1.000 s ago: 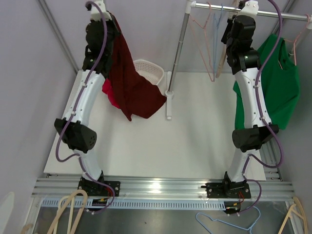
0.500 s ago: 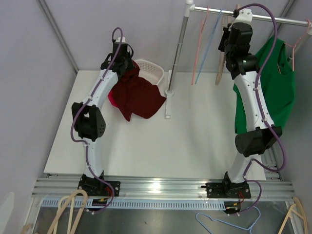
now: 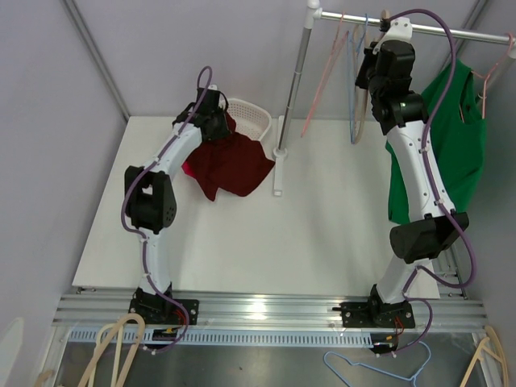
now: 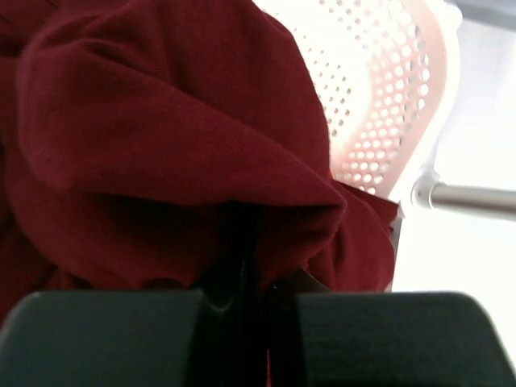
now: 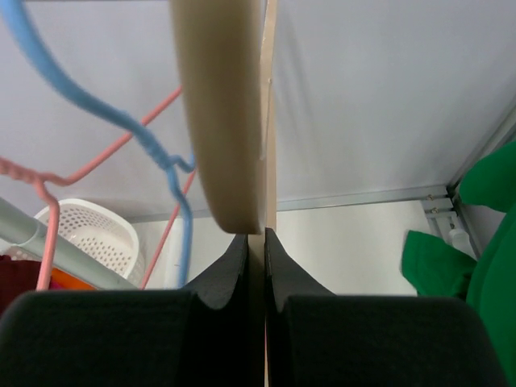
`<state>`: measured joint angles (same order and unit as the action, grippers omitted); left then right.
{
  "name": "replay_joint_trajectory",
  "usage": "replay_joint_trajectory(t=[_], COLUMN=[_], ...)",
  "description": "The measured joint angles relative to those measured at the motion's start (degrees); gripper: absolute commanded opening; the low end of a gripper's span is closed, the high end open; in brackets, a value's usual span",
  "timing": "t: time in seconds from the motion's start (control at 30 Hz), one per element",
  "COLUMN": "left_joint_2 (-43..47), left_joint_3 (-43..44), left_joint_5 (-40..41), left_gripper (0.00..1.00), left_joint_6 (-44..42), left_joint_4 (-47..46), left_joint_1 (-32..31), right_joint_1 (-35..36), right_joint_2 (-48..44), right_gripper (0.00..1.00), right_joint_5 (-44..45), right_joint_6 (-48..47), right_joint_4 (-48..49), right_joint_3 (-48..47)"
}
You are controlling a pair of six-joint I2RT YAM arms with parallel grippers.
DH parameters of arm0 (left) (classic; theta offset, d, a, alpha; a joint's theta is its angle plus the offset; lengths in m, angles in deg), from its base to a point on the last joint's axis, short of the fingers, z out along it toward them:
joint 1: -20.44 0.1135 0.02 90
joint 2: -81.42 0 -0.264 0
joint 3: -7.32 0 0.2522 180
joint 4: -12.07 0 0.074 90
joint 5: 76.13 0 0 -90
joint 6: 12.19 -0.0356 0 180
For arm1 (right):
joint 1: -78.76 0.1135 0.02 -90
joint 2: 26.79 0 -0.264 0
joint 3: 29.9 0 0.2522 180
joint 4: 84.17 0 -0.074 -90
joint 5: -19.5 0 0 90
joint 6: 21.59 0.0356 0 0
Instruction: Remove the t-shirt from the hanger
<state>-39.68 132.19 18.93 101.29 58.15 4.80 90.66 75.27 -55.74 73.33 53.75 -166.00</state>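
Since half a second ago the left gripper [image 3: 216,113] has edged a little closer to the white basket [image 3: 247,121], and the loose hangers on the rail [image 3: 419,28] have swung to new angles. Its fingers are pinched together on a fold of the maroon t-shirt [image 3: 232,161], which the left wrist view shows bunched right over the gripper [image 4: 256,278] with the perforated basket wall [image 4: 387,105] just behind. The shirt trails from the basket's near rim down onto the table [image 3: 322,234], spread beside the upright pole [image 3: 294,81] and its foot.

The right gripper [image 5: 256,242] is up at the rail, clamped on the thin edge of the bare wooden hanger [image 5: 222,121]. A blue hanger [image 5: 173,185] and a pink hanger [image 5: 48,210] hang just beside it. A green t-shirt [image 3: 451,137] hangs at the right end of the rail, past the table's right edge. Between the two arms, the near and middle table lies wide and bare.
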Motion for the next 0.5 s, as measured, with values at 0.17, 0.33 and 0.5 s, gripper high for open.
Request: replay_joint_trajectory(t=[0.17,0.33,0.5], left_joint_2=[0.0,0.0,0.0], left_joint_3=[-0.2,-0.2,-0.2], left_joint_5=[-0.7,-0.7,-0.8], left_gripper=[0.08,0.26,0.50], left_joint_6=[0.0,-0.2,-0.5], left_joint_4=[0.0,0.0,0.0], left_joint_1=[-0.3,-0.3,-0.3], right_joint_1=[0.0,-0.1,-0.2], right_joint_2=[-0.1,-0.1,0.0], right_gripper=[0.00,0.01,0.21], right_joint_5=[-0.3,-0.3,-0.6], right_joint_6=[0.4,0.7,1.0], right_joint_4=[0.3,0.2,-1.0], right_joint_3=[0.1,0.0,-2.5])
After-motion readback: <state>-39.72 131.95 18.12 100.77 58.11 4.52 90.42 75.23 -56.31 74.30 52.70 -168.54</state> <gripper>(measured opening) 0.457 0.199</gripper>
